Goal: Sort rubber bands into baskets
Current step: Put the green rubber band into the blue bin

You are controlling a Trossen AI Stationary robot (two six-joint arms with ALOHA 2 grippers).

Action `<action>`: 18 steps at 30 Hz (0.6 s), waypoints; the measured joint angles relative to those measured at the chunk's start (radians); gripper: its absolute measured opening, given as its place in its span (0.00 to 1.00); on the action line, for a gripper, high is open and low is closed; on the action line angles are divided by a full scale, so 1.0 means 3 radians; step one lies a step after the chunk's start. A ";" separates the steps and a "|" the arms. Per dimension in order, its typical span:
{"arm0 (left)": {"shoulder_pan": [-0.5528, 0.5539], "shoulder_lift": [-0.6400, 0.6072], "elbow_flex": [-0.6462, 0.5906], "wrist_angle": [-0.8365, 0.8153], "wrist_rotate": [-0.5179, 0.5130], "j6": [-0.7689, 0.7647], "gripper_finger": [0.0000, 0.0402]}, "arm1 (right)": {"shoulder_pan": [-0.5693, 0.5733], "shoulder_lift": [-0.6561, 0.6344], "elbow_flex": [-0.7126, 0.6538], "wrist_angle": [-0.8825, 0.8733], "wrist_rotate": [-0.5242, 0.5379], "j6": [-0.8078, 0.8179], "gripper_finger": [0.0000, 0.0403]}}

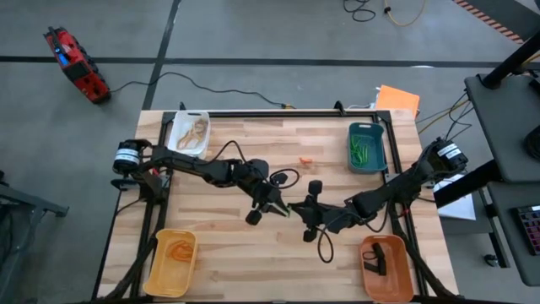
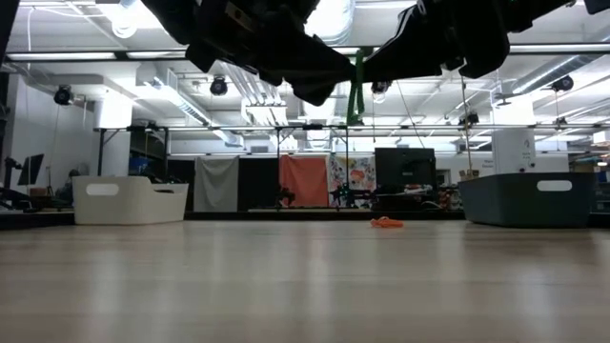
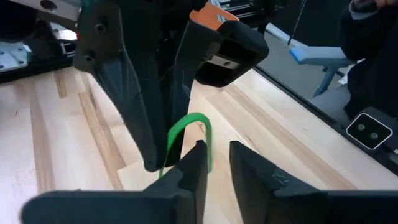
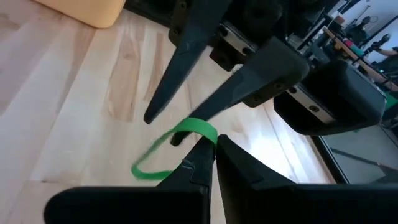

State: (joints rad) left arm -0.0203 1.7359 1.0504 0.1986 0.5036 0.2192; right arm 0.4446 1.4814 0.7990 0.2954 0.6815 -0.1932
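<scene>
A green rubber band (image 1: pixel 288 207) is held in the air over the middle of the table, between my two grippers. My right gripper (image 4: pixel 214 146) is shut on it. My left gripper (image 3: pixel 217 162) is open right beside it, and one strand of the band (image 3: pixel 207 146) runs along the inner face of one finger. In the low view the band (image 2: pixel 357 90) hangs well above the table. The white basket (image 1: pixel 189 133), teal basket (image 1: pixel 367 145), yellow basket (image 1: pixel 171 262) and orange basket (image 1: pixel 386 266) stand at the table's corners. My right gripper pinches the green band at the bend of its loop (image 4: pixel 200 129) between its two fingertips. The fingers come slanting from the table's right. The rest of the loop (image 4: pixel 149 168) hangs slack beside them, clear of the table. My left gripper: I cannot tell whether its open fingers touch the band.
A loose orange rubber band (image 1: pixel 306 160) lies on the table toward the far side, and it also shows in the low view (image 2: pixel 386 223). Tan bands lie in the white basket, green in the teal, orange in the yellow, black in the orange.
</scene>
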 joint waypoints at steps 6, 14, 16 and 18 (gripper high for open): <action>0.0099 -0.0027 0.0000 -0.0230 -0.0231 0.0010 0.23 | 0.0001 -0.0083 0.0000 -0.0288 0.0455 0.0131 0.02; 0.0289 -0.0307 0.0000 -0.0850 -0.0783 -0.0125 0.25 | -0.0370 -0.0564 0.0116 -0.1719 0.0993 0.1252 0.02; 0.0288 -0.0384 0.0000 -0.0829 -0.0928 -0.0154 0.25 | -0.0620 -0.0677 0.0247 -0.2228 0.0827 0.1615 0.02; 0.0283 -0.0459 0.0000 -0.0775 -0.1079 -0.0189 0.24 | -0.0921 -0.0743 0.0391 -0.2730 0.0475 0.1945 0.02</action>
State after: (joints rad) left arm 0.0645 1.5982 1.0504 -0.0338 0.1799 0.1626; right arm 0.1683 1.2584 0.9162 -0.5235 0.8241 0.3901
